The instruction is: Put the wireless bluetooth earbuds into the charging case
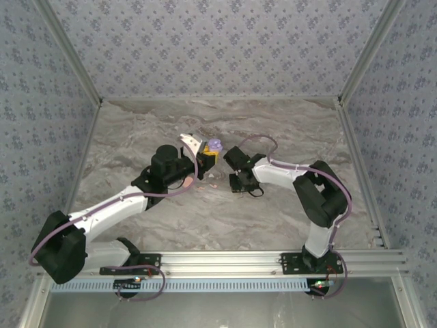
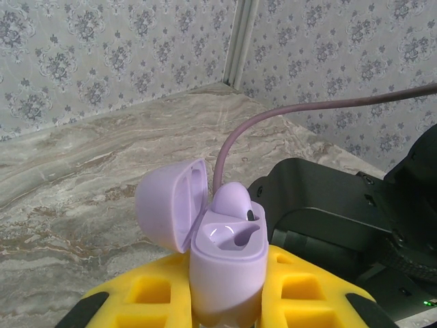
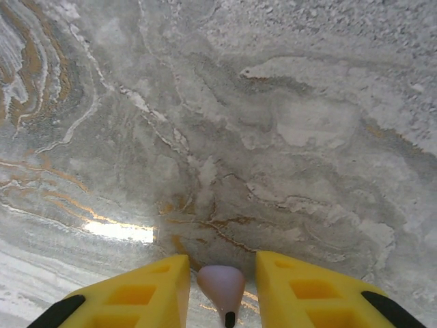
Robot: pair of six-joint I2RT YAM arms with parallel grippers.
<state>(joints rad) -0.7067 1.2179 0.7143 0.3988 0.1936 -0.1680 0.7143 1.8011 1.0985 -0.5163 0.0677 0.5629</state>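
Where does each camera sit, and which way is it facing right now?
Top external: above and behind the bases, looking down on the marble table; left arm and right arm show.
Left wrist: on the left arm, facing the far wall corner; left gripper clamps the open purple charging case, right arm behind it.
Right wrist: on the right arm, facing down at the table; right gripper straddles a pale pink earbud.
Shared: top and left wrist views both show the charging case.
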